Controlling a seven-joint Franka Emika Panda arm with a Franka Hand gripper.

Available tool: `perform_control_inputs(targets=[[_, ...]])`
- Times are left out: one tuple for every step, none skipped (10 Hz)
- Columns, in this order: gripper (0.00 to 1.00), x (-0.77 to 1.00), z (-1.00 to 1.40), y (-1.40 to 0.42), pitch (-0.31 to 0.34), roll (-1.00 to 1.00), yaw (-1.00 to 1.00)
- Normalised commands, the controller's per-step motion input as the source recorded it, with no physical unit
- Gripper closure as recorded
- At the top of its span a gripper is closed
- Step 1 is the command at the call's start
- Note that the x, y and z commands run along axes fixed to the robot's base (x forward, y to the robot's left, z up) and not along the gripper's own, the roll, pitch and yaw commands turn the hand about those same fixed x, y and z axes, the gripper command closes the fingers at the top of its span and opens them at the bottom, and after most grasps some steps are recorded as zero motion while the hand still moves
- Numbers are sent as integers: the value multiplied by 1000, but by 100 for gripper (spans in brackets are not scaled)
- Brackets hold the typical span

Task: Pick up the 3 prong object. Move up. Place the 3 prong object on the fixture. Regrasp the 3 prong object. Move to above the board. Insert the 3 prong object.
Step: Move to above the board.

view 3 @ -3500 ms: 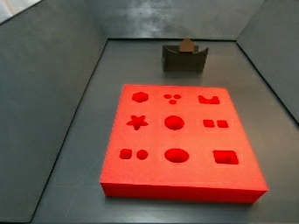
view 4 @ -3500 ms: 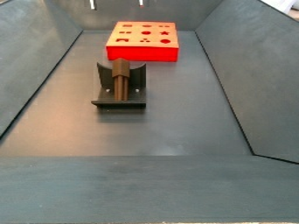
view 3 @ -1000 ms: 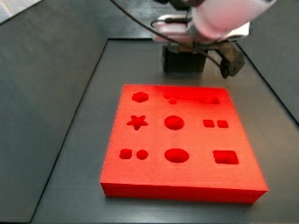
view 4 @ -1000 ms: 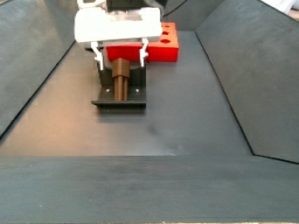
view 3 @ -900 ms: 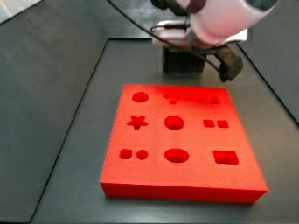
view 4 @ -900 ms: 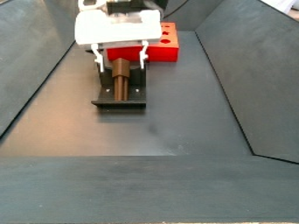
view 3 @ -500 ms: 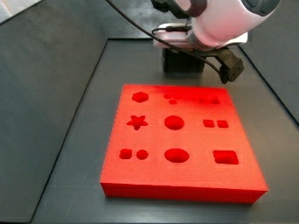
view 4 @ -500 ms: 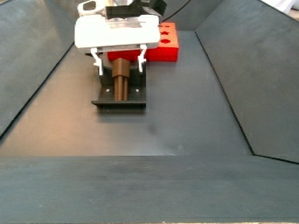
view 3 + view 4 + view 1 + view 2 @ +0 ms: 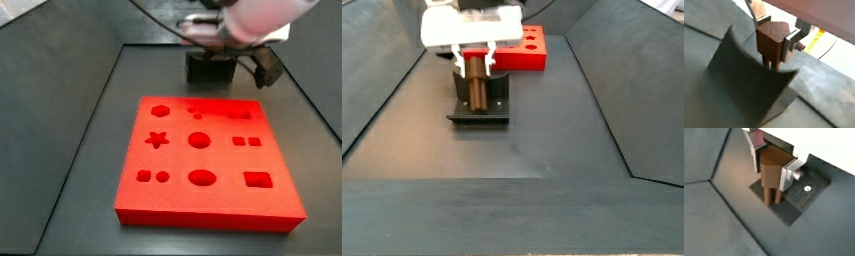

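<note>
The brown 3 prong object point(image 9: 769, 46) stands upright with its prongs pointing down into the dark fixture point(image 9: 744, 87). My gripper point(image 9: 775, 36) is shut on its blocky head, one silver finger pressed flat on each side, as both wrist views show point(image 9: 771, 169). In a side view the gripper point(image 9: 476, 60) hangs over the fixture point(image 9: 480, 114), with the 3 prong object point(image 9: 474, 86) reaching down into the notch. The red board point(image 9: 201, 150) lies flat in front of the fixture point(image 9: 203, 70), apart from it.
Grey sloping walls point(image 9: 382, 100) enclose the floor on both sides. The arm's white body point(image 9: 261, 20) and a black cable hang over the back of the bin above the fixture. The board point(image 9: 527, 52) sits just behind the fixture in a side view.
The fingers, spread wide around the piece half a second ago, have come together on it. The gripper's body has shifted slightly up and to the left.
</note>
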Motion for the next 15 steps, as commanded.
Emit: perform_control_inputs(targets=[[100, 129, 1000, 69, 225, -13, -13], [100, 126, 1000, 66, 233, -32, 38], [100, 125, 1000, 63, 231, -41, 67], [100, 121, 1000, 57, 223, -46, 120], [100, 118, 1000, 51, 192, -43, 162], [100, 116, 1000, 45, 161, -38, 183], [100, 112, 1000, 41, 130, -35, 189], [100, 109, 1000, 37, 95, -30, 186], [100, 104, 1000, 31, 57, -28, 173], [100, 99, 1000, 27, 36, -32, 157], [100, 95, 1000, 23, 21, -36, 137], [100, 90, 1000, 18, 10, -36, 111], [100, 78, 1000, 12, 6, -36, 82], [100, 72, 1000, 7, 9, -41, 64], [100, 61, 980, 2, 22, -44, 45]])
